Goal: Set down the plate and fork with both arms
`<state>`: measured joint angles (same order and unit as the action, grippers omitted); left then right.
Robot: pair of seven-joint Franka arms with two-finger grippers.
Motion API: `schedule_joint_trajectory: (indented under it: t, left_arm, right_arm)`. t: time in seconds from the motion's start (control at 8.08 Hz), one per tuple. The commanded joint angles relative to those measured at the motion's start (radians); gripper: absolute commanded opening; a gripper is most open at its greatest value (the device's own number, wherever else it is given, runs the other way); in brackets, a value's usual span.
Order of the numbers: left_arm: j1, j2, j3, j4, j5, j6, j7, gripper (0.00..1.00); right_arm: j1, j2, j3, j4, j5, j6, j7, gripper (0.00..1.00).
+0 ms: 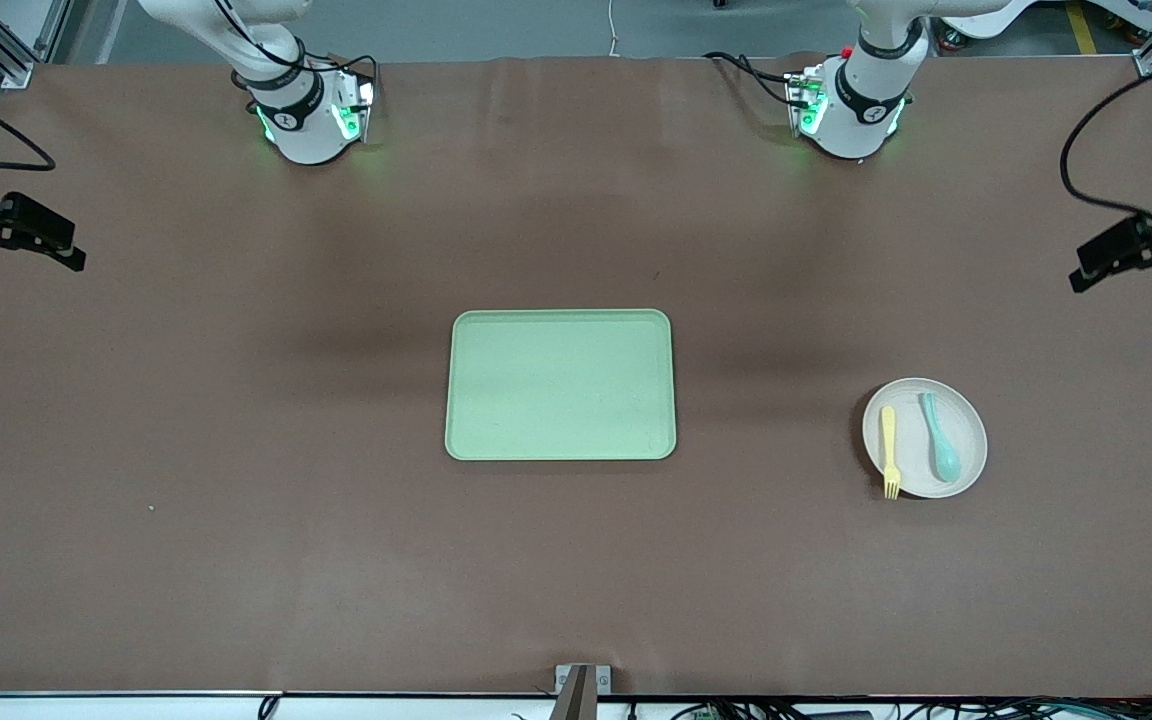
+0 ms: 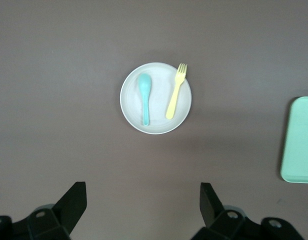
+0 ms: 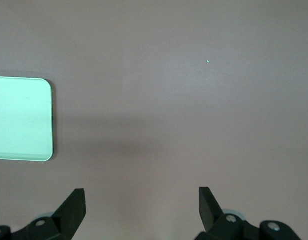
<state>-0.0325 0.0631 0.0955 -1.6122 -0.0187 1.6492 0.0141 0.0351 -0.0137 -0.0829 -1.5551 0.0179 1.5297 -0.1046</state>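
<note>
The beige plate (image 1: pixel 912 440) lies on the brown table toward the left arm's end. The pale-yellow fork (image 1: pixel 890 452) and a teal spoon (image 1: pixel 939 435) lie side by side on it. In the left wrist view the plate (image 2: pixel 159 100) and the fork (image 2: pixel 175 92) lie ahead of my left gripper (image 2: pixel 142 192), which is open and empty. In the front view the left gripper (image 1: pixel 1126 255) hangs above the table's edge at that end. My right gripper (image 1: pixel 31 240) hangs open and empty above the right arm's end of the table, over bare table in its wrist view (image 3: pixel 141 197).
A light-green rectangular tray (image 1: pixel 561 385) lies in the middle of the table, nothing on it; its edge shows in both wrist views (image 2: pixel 299 140) (image 3: pixel 21 120). The teal spoon (image 2: pixel 144 97) shares the plate. A small bracket (image 1: pixel 582 680) sits at the table's near edge.
</note>
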Motion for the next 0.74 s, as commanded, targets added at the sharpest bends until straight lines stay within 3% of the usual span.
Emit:
schedule_joint_trajectory:
  t: [0.0,0.49,0.62]
  left_arm:
    - [0.003,0.192,0.000,0.035,0.005,0.099,-0.007,1.00]
    - [0.094,0.496,-0.005,0.021,-0.139,0.366,0.245,0.99]
    - [0.104,0.561,-0.005,0.021,-0.154,0.410,0.300,0.94]
  right_arm:
    - [0.006,0.004,0.000,0.004,-0.009,-0.011,0.020,1.00]
    - [0.054,0.015,0.000,-0.003,-0.012,-0.009,0.049,1.00]
    - [0.054,0.018,-0.001,-0.003,-0.012,-0.009,0.049,1.00]
